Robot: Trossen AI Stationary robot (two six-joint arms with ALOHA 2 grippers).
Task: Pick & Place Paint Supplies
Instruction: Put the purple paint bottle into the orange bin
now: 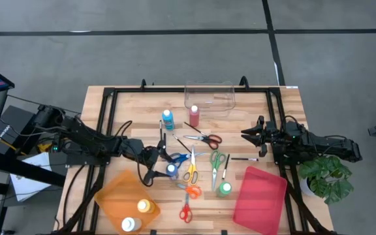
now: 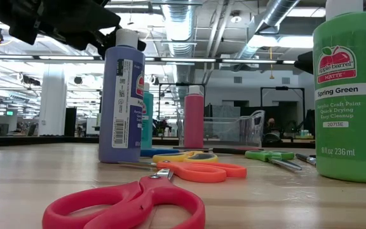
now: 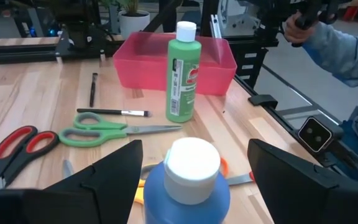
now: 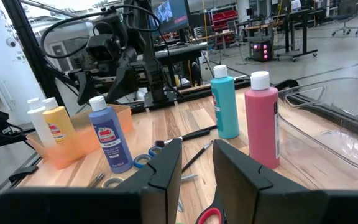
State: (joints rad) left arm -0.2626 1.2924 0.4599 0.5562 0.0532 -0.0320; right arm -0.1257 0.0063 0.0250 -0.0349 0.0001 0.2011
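Note:
A blue paint bottle (image 1: 171,169) with a white cap (image 3: 193,163) stands upright on the table among scissors. My left gripper (image 1: 159,164) is open, coming level from the table's left. One finger (image 3: 107,177) stands on each side of the bottle's top, with a gap showing on both sides. My right gripper (image 1: 250,135) waits at the table's right, above the table, its fingers (image 4: 168,167) a narrow gap apart with nothing between them. A green bottle (image 3: 184,74), a teal bottle (image 1: 168,119) and a pink-red bottle (image 1: 194,115) stand upright on the table. Several scissors (image 1: 189,171) and thin brushes (image 3: 112,112) lie flat.
An orange tray (image 1: 113,196) at the near left holds a yellow bottle (image 1: 145,205) and a white bottle (image 1: 130,224). A red tray (image 1: 261,199) sits at the near right and a clear bin (image 1: 209,96) at the far edge. A person's sleeve (image 3: 347,50) shows beyond the table.

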